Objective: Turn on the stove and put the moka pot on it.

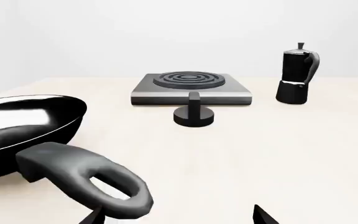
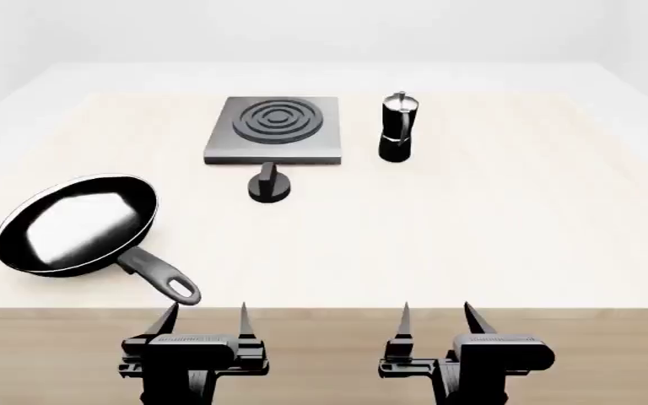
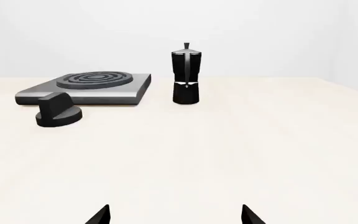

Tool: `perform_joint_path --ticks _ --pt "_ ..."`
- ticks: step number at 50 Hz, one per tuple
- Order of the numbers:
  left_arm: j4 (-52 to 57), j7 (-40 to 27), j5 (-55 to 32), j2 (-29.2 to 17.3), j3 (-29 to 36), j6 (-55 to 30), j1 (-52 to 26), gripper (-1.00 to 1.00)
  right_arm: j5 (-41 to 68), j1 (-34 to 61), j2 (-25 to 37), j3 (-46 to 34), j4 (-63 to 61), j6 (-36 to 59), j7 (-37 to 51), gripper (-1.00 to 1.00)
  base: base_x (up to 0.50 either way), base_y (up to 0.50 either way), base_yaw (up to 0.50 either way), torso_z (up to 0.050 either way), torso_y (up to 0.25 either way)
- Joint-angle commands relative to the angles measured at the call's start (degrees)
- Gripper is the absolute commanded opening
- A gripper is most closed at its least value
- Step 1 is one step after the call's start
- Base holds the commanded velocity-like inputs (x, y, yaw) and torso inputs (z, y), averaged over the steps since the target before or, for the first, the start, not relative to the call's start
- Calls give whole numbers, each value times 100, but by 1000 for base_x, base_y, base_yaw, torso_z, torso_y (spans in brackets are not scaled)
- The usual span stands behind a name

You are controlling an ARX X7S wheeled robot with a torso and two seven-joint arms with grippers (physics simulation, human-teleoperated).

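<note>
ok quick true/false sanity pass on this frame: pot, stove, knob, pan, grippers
1. The moka pot stands on the burner. False: it stands upright on the table, just beside the stove, on the robot's right of it.
2. The knob sits on the table in front of the stove, nearer the robot. True.
3. The left gripper is shut on the frying pan handle. False: it is open and holds nothing; the handle lies just ahead of its fingertips.
4. The right gripper is open and empty. True.
5. The frying pan is on the burner. False: the burner is bare; the pan lies on the table at the robot's left.
</note>
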State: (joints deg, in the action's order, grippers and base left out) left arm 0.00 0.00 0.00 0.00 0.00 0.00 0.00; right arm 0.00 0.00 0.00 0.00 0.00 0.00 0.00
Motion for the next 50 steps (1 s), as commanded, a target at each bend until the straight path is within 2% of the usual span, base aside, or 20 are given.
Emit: perform_joint_path --ticks 1,15,18,22,27,30,33,34,35,36,37,39,41,47,48,49,50 --pt "27 -59 -52 -52 59 -24 4 100 65 9 65 -85 -4 13 85 100 0 0 0 0 0" --pt "160 -396 -179 -324 358 -103 -23 100 290 -46 312 -362 -252 -72 300 100 0 0 0 0 0" --pt "731 -430 -154 -440 343 -257 -82 100 281 84 377 -414 -851 282 335 100 0 0 0 0 0" --pt "2257 -617 156 -685 200 -877 -316 100 318 473 499 -451 -2231 1072 354 100 0 0 0 0 0" --pt "3290 -685 379 -922 44 -1309 -563 100 362 814 623 -437 -3119 1574 382 100 0 0 0 0 0" --pt "3939 -571 83 -1012 -199 -1881 -798 100 387 1208 749 -395 -3895 2312 400 100 0 0 0 0 0" --pt "4147 -565 70 -1060 -225 -1912 -828 100 387 1311 810 -355 -4057 2393 426 100 0 0 0 0 0" --pt "4236 -553 15 -1067 -263 -1967 -832 100 470 1499 826 -287 -4291 2729 432 100 0 0 0 0 0" --pt "4286 -557 -7 -1071 -285 -1986 -839 100 473 1434 836 -278 -4223 2570 424 100 0 0 0 0 0" --pt "4516 -556 -39 -1078 -312 -2095 -861 100 562 1679 867 -210 -4517 2995 429 100 0 0 0 0 0" --pt "4617 -548 -60 -1092 -323 -2173 -884 100 531 1604 884 -220 -4461 2816 428 100 0 0 0 0 0" --pt "4708 -559 -50 -1114 -325 -2252 -920 100 615 1802 910 -176 -4705 3176 437 100 0 0 0 0 0" --pt "4804 -495 -149 -1154 -364 -2104 -889 100 610 1727 927 -161 -4709 2994 436 100 0 0 0 32 0" --pt "5068 -523 -286 -1180 -508 -2319 -908 100 730 1881 959 -97 -4983 3289 476 100 0 0 0 50 3" --pt "5124 -524 -312 -1193 -538 -2366 -922 100 686 1727 958 -118 -4831 2957 457 100 0 0 0 50 2" --pt "5139 -523 -332 -1199 -551 -2387 -930 100 731 1858 969 -107 -4971 3219 478 100 0 0 0 50 0" --pt "5148 -523 -344 -1206 -560 -2394 -934 100 714 1788 971 -119 -4904 3072 471 100 0 0 0 50 2"
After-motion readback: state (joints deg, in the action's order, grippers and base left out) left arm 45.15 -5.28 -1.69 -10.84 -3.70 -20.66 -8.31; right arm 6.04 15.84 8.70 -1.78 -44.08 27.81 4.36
